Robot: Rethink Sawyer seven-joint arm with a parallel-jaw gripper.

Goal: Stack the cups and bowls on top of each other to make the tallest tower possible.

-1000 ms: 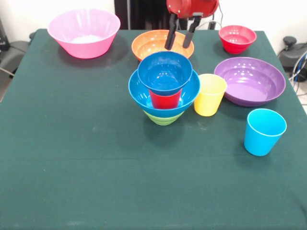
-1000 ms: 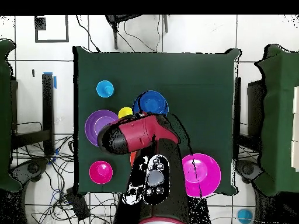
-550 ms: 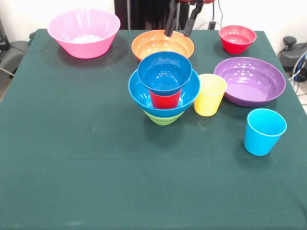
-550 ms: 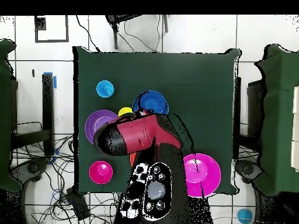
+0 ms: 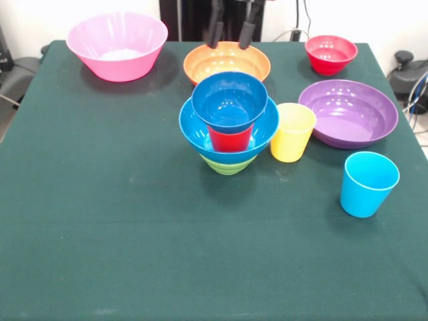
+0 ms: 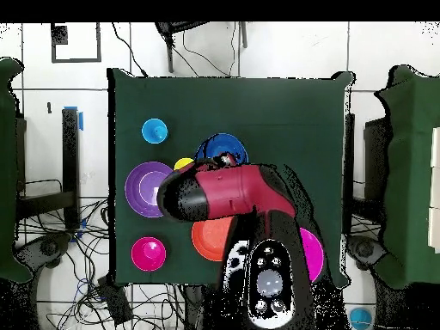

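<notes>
The tower (image 5: 229, 127) stands mid-table: a green bowl (image 5: 227, 164) at the bottom, the large blue bowl (image 5: 195, 130) on it, a red cup (image 5: 231, 139) inside that, and the small blue bowl (image 5: 229, 100) on top. My gripper (image 5: 231, 32) hangs open and empty at the top edge, above the orange bowl (image 5: 227, 61) and behind the tower. The yellow cup (image 5: 292, 132) stands just right of the tower. The sky-blue cup (image 5: 368, 184) stands alone, upright, near the right edge. In the overhead view the arm (image 6: 228, 193) covers part of the tower (image 6: 222, 148).
The pink bowl (image 5: 117, 45) sits at the far left corner, the small red bowl (image 5: 330, 53) at the far right, and the wide purple bowl (image 5: 348, 112) right of the yellow cup. Overhead, the sky-blue cup (image 6: 155, 131) and purple bowl (image 6: 142, 185) show left of the arm.
My gripper has risen toward the top edge and shifted left over the orange bowl, still open. Overhead, the arm has shifted slightly right. No cup or bowl has moved.
</notes>
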